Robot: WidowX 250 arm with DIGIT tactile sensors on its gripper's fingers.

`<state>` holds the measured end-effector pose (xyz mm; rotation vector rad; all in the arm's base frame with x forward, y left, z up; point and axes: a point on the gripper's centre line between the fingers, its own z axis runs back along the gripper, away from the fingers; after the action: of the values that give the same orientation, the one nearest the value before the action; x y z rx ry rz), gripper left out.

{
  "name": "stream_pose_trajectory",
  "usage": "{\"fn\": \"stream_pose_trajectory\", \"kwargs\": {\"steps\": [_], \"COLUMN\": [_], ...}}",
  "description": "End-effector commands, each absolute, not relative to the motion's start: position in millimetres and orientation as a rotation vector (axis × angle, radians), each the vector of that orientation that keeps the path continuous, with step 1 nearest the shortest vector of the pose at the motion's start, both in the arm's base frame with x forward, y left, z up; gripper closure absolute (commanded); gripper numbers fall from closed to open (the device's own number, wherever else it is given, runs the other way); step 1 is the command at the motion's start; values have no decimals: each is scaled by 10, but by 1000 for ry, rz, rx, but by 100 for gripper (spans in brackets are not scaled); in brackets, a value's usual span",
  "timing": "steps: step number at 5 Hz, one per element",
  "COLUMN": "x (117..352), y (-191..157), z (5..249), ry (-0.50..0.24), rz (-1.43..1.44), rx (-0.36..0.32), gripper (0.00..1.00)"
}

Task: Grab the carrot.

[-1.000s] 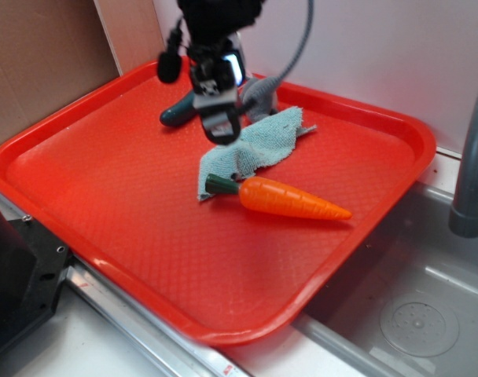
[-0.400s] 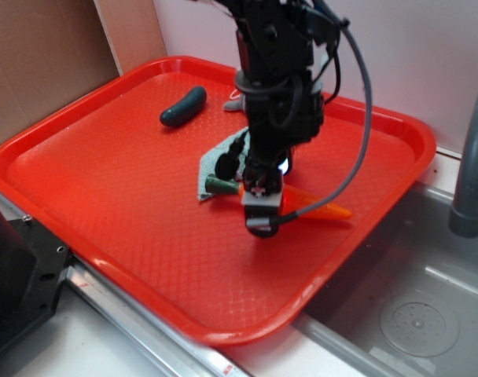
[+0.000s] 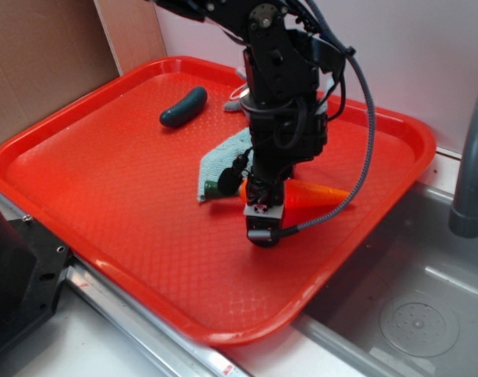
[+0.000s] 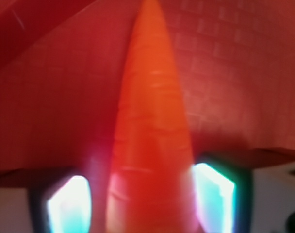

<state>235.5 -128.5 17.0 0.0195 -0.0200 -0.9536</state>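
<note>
The orange carrot [image 3: 321, 194] lies on the red tray [image 3: 105, 181], its dark green stem [image 3: 219, 186] pointing left and its tip pointing right. My gripper [image 3: 262, 196] is down over the carrot's thick middle and hides it. In the wrist view the carrot [image 4: 150, 121] fills the centre, tip pointing away. It lies between my two glowing fingers [image 4: 67, 204], one on each side. The jaws look open around it, with a thin gap on the left side. The carrot still rests on the tray.
A dark green pickle toy [image 3: 184, 106] lies at the tray's back left. A crumpled teal cloth [image 3: 223, 161] sits just behind the carrot's stem. A grey sink [image 3: 428, 314] and faucet [image 3: 471, 157] are at the right. A cardboard wall [image 3: 42, 55] stands at the left.
My gripper came forward from the cloth at the back of the tray. It has lowered onto the carrot, which now sits between the fingers. The carrot has barely shifted.
</note>
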Motion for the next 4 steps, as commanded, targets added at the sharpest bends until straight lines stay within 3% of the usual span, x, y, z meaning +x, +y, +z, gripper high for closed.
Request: {"fn": "stream_pose_trajectory", "kwargs": {"steps": [1, 2, 3, 4], "x": [2298, 2362, 2381, 2354], "y": [-1122, -944, -766, -532], "z": [436, 828, 1322, 1685], "ry": [-34, -41, -147, -176], "rz": [-787, -552, -303, -53], "rx": [48, -1, 10, 12], "gripper": [100, 100, 100, 100]}}
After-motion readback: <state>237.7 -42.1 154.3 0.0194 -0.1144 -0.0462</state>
